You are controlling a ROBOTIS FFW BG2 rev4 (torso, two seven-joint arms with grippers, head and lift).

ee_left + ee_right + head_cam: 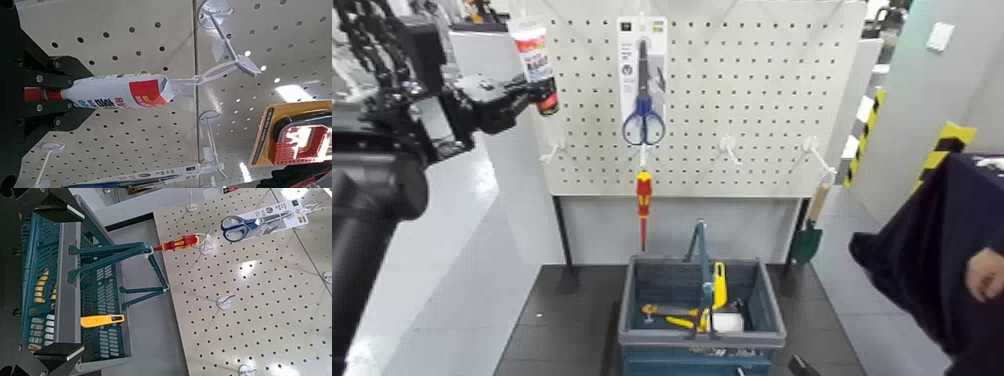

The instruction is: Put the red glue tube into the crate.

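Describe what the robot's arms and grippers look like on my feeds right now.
The left arm is matte black and bulky, with rounded joint housings and black cabling looped above it. The left gripper is black too, with angular fingers and small silver screws on its plates. The right gripper's fingers are the same black plates with screws.

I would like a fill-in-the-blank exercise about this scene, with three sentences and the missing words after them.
1. The left claw holds the red glue tube at the upper left corner of the white ____.
2. The blue-handled scissors hang directly above the red-and-yellow ____.
3. The crate on the floor has an upright ____ in its middle.

Missing words: pegboard; screwdriver; handle
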